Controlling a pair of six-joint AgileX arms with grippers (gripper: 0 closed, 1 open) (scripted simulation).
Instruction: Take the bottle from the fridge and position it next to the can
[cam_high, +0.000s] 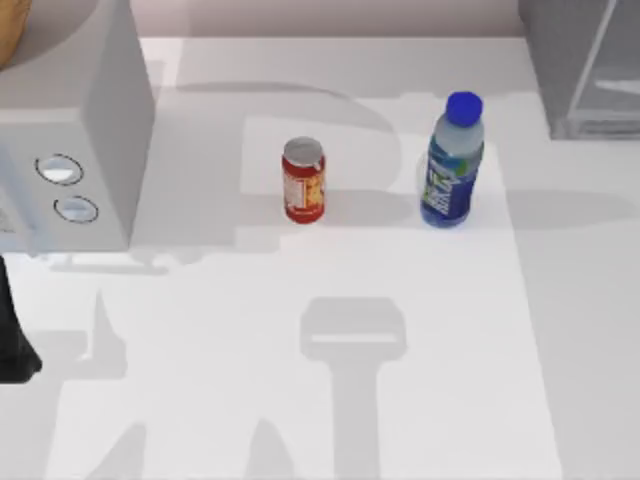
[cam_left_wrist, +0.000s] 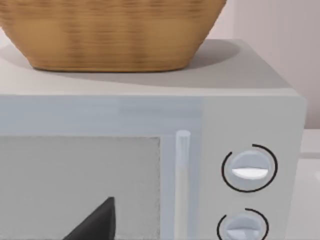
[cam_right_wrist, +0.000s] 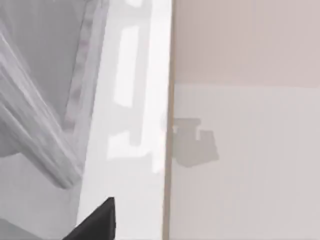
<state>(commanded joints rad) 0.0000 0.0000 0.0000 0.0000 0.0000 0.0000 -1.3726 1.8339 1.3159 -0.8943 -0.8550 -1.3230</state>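
Observation:
The red can (cam_high: 303, 180) stands upright on the white table, a little behind the middle. To its right, with a clear gap between them, the blue-capped bottle (cam_high: 452, 165) stands upright on the table too. The dark grey fridge (cam_high: 585, 65) fills the back right corner, and its pale door frame (cam_right_wrist: 45, 145) runs across the right wrist view. Nothing holds the bottle or the can. A dark part of my left gripper (cam_left_wrist: 95, 222) faces the light grey box with dials. A dark part of my right gripper (cam_right_wrist: 95, 220) hangs near the fridge and the wall.
The light grey box with two round dials (cam_high: 75, 150) stands at the back left, with a woven basket (cam_left_wrist: 110, 35) on top. A dark piece of my left arm (cam_high: 15, 340) sits at the left table edge. Open table (cam_high: 330, 380) lies in front.

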